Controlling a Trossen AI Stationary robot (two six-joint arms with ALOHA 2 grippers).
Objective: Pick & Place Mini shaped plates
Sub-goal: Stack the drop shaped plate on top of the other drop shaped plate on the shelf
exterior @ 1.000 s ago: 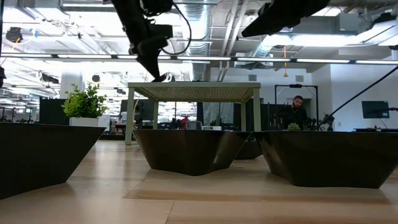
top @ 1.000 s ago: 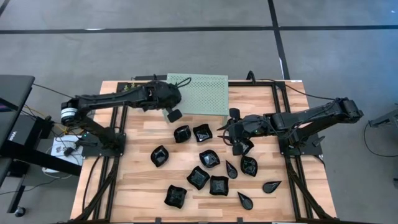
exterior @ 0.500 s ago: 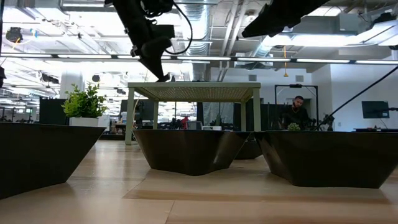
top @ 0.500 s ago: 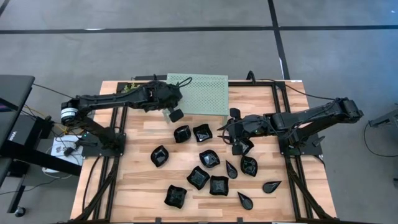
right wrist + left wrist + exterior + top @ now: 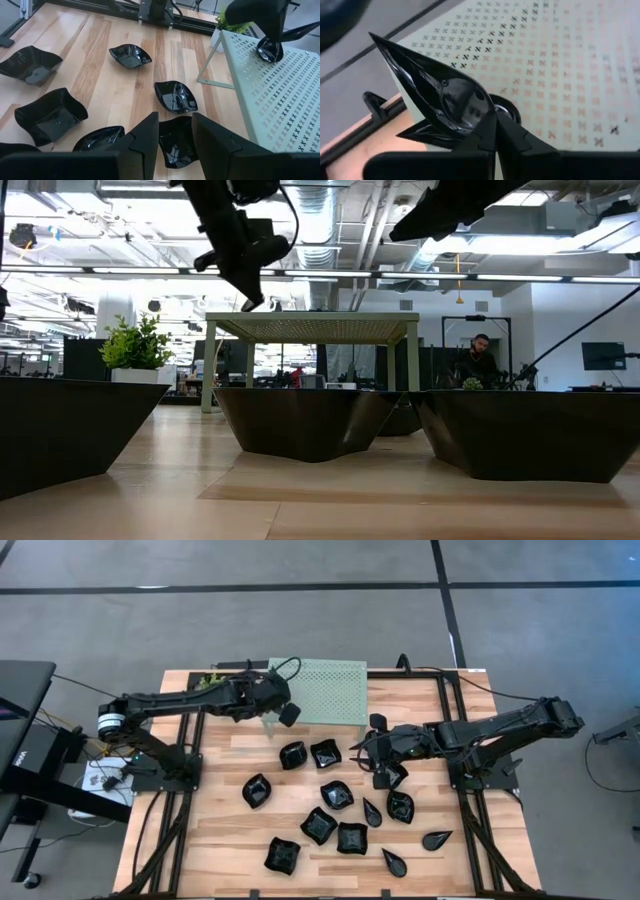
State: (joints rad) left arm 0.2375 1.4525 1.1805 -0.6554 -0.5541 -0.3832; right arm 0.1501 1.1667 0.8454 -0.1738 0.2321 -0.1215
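My left gripper (image 5: 281, 712) is shut on a black teardrop-shaped mini plate (image 5: 440, 90), held over the near left corner of the pale green perforated rack (image 5: 325, 690); the right wrist view shows the plate (image 5: 270, 50) just above the rack top. Several other black mini plates, such as one (image 5: 336, 795) mid-table, rest on their bases on the wooden table. My right gripper (image 5: 379, 754) is open and hovers above a plate (image 5: 174, 141) near the rack's right leg, touching nothing. My left gripper pinches the teardrop plate between its two fingers at the rim of its rounded end (image 5: 485, 119). The pointed tip (image 5: 374, 36) sticks out away from the fingers. The plate is lifted clear, tilted, above the rack top.
The rack stands on thin legs (image 5: 412, 365) at the table's far side, with room beneath it. Plates crowd the table's middle and near right (image 5: 400, 806). Bare wood (image 5: 225, 755) lies at the left. A person (image 5: 478, 360) sits far behind the table.
My left gripper has kept the teardrop plate almost in place near the rack's near left corner, turning it. It has stayed shut on the plate.
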